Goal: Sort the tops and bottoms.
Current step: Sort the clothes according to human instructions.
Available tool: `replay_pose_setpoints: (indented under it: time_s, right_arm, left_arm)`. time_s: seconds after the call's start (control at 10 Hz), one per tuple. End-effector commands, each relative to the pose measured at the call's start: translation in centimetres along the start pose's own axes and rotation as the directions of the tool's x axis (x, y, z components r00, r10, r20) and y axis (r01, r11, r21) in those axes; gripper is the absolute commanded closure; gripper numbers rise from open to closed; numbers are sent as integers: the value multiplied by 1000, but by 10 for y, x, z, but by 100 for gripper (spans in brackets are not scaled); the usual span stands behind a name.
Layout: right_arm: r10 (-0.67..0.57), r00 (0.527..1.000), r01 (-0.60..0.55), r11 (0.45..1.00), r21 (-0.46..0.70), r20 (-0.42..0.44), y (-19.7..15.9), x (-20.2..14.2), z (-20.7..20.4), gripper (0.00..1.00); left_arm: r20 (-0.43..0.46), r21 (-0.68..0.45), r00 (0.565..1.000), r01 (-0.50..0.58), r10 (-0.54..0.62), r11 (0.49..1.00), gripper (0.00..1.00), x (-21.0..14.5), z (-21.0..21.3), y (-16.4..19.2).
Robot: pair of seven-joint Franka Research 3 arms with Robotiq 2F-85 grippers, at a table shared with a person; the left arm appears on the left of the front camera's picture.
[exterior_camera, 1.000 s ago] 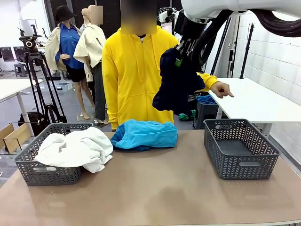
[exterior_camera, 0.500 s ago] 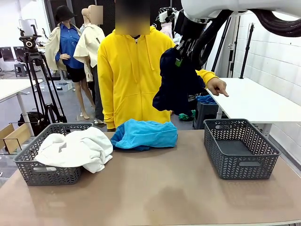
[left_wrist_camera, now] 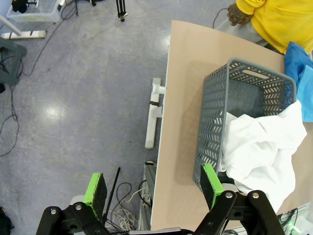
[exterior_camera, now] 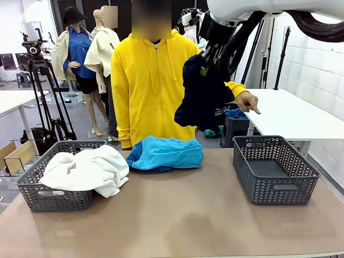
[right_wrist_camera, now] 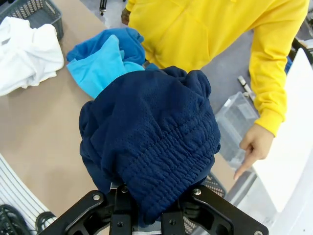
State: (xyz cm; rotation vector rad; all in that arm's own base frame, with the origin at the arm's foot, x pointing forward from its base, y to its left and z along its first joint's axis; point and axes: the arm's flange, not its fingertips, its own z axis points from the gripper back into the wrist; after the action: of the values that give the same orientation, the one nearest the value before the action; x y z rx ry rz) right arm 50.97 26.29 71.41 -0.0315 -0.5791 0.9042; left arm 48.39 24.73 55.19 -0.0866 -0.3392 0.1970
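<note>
Right gripper (exterior_camera: 206, 63) closed tight on the very dark navy soft fabric bottoms (exterior_camera: 201, 99), hanging limp directly beneath it: judged light, floppy, non-fragile, best held by the thick gathered waistband nearest the jaws.

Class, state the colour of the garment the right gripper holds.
The garment is dark navy; clearest in right wrist view.

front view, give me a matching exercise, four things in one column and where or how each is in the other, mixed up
1 white shirt
2 blue clothes
3 dark navy garment
4 person's hand

A held up by the right gripper
B pointing a finger
C in the left basket
D on the table

Pairs: 1-C, 2-D, 3-A, 4-B
</note>
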Motion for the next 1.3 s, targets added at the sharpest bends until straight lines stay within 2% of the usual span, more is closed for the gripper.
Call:
replay_pose_setpoints:
  time_s: [0.0, 0.2, 0.3, 0.6, 0.7, 0.9, 1.1, 1.2]
  right_arm:
    - [2, 1000, -2, 1000, -9, -6, 1, -4, 2, 100]
    - [0, 1000, 0, 1000, 0, 0, 0, 0, 0, 100]
    - [-6, 999, 3, 997, -73, -37, -6, -12, 1, 100]
    - [-148, 974, 101, 960, -260, -169, -37, -77, 10, 100]
    - [-203, 961, 156, 959, -238, -188, -46, -103, 14, 100]
    - [-303, 930, 249, 935, -253, -206, -61, -152, -3, 100]
    - [-371, 913, 326, 914, -241, -172, -71, -189, -20, 100]
    - [-419, 894, 369, 889, -271, -158, -74, -203, -33, 100]
  left_arm:
    - [0, 5, 1000, 2, -2, 1000, 0, -1, 1, 1]
    - [0, 5, 1000, 2, -2, 1000, 0, -1, 1, 1]
    - [0, 5, 1000, 2, -2, 1000, 0, -1, 1, 1]
    - [0, 5, 1000, 2, -2, 1000, 0, -1, 1, 1]
    - [0, 5, 1000, 2, -2, 1000, 0, -1, 1, 1]
    - [0, 5, 1000, 2, -2, 1000, 0, -1, 1, 1]
    - [0, 5, 1000, 2, -2, 1000, 0, -1, 1, 1]
    - [0, 5, 1000, 2, -2, 1000, 0, -1, 1, 1]
